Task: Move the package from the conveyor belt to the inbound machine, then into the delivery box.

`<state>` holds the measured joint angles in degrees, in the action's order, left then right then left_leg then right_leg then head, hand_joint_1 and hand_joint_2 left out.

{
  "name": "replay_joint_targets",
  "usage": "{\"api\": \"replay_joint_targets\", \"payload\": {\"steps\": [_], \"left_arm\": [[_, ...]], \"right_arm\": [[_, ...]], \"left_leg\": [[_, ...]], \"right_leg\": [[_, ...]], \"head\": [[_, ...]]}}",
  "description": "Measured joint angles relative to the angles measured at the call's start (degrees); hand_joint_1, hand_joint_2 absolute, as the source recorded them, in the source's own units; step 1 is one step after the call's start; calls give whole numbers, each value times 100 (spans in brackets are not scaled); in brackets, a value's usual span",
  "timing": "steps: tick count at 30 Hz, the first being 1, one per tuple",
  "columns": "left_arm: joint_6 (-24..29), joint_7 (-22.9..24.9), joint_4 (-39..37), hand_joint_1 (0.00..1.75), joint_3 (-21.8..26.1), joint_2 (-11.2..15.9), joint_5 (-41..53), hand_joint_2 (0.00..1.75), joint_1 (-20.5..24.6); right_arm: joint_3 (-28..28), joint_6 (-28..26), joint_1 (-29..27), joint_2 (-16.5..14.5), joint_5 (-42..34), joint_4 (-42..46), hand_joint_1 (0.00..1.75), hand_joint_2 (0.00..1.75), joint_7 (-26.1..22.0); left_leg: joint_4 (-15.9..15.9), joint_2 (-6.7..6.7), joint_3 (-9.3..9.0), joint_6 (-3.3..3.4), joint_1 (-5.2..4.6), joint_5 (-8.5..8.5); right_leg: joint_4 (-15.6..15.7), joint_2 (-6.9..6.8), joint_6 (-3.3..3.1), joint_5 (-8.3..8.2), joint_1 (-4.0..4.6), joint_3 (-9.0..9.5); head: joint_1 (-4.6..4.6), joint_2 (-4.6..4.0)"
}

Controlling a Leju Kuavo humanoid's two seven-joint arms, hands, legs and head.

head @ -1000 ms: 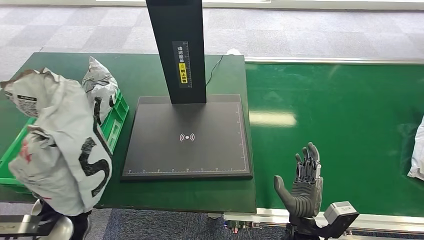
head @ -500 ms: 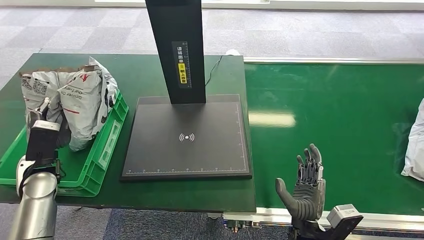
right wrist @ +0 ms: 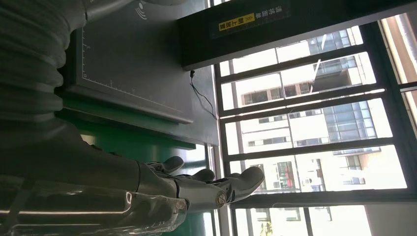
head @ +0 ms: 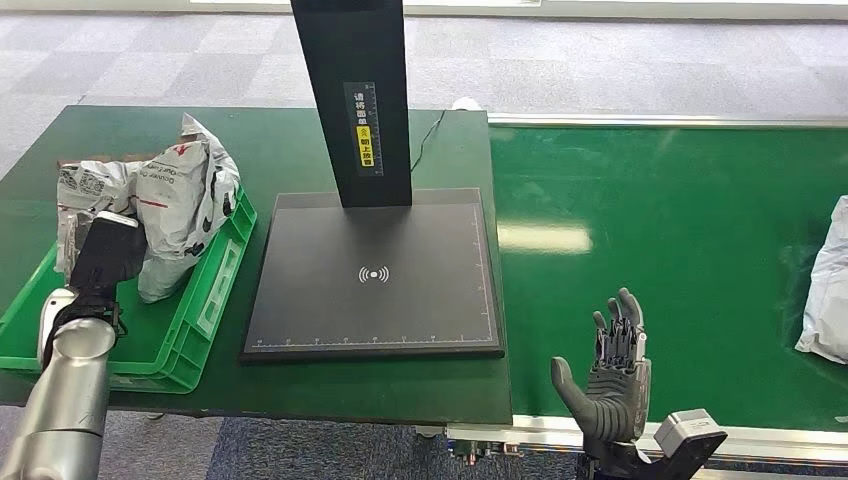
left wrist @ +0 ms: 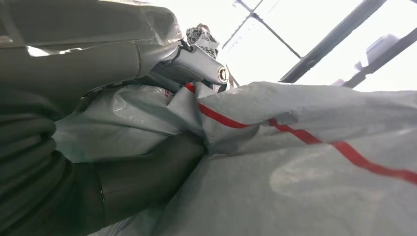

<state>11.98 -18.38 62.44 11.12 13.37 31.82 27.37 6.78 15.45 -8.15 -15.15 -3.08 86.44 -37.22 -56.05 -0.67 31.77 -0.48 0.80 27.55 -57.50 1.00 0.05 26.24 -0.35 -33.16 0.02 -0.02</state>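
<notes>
Over at the left of the head view, the left hand [head: 108, 250] is down in the green delivery box [head: 205, 300], its fingers pressed into the crumpled grey package [head: 170, 205] and gripping it; the wrist view shows that package [left wrist: 295, 172] bunched right against the thumb. The package sits in the box, leaning on its far wall. At centre, the black inbound machine [head: 375, 275] lies bare under its upright column [head: 355, 95]. Lower right, the right hand [head: 605, 365] hovers palm-up with fingers spread, holding nothing, above the green conveyor belt [head: 680, 230]. Another grey package [head: 825, 300] lies at the belt's right edge.
</notes>
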Motion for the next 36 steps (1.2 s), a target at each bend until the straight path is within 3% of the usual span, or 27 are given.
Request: {"api": "replay_joint_targets", "payload": {"steps": [3,7,12,15,18,21,25,29,36], "left_arm": [[10,-5,-234,174,24,58,15,175,83],[-105,-20,-1324,0,202,405,40,175,436],[-217,-335,-1371,0,353,523,-484,175,388],[-277,-496,-563,0,536,465,-1298,175,9],[-305,-436,280,0,654,392,-1657,175,-317],[-161,-698,987,0,744,300,-2018,175,-598],[132,-1050,2233,0,841,23,-2646,175,-1115],[381,-1463,3477,0,832,-465,-2850,175,-1796],[498,-1544,4252,0,818,-774,-2883,175,-2174]], "right_arm": [[0,13,1,0,1,0,0,175,0],[0,57,41,0,9,-27,0,175,1],[1,64,76,0,18,-81,0,175,0],[10,64,89,-1,38,-101,0,175,0],[18,64,101,-2,56,-116,0,175,2],[21,59,118,-4,64,-127,0,175,2],[29,26,118,-4,66,-135,0,175,2],[33,-5,111,-14,66,-136,0,175,2],[35,-39,110,-32,66,-136,0,175,2]], "left_leg": [[0,0,0,-1,0,0],[0,0,2,-2,1,-1],[0,4,4,-2,0,-1],[0,11,4,-5,0,1],[-1,6,7,-5,0,3],[0,7,8,-7,0,4],[0,8,6,-8,0,7],[-1,8,7,-6,-2,10],[1,4,3,-7,0,11]], "right_leg": [[-1,0,0,0,0,0],[-3,0,0,1,1,-1],[-3,3,0,1,0,-2],[-2,14,0,1,0,-7],[-2,10,0,3,0,-8],[-1,12,0,4,0,-8],[-1,14,0,4,0,-8],[1,13,3,7,-2,-9],[0,10,3,7,0,-4]], "head": [[1,0],[3,0],[3,0],[2,0],[3,0],[2,0],[1,0],[3,0],[2,0]]}}
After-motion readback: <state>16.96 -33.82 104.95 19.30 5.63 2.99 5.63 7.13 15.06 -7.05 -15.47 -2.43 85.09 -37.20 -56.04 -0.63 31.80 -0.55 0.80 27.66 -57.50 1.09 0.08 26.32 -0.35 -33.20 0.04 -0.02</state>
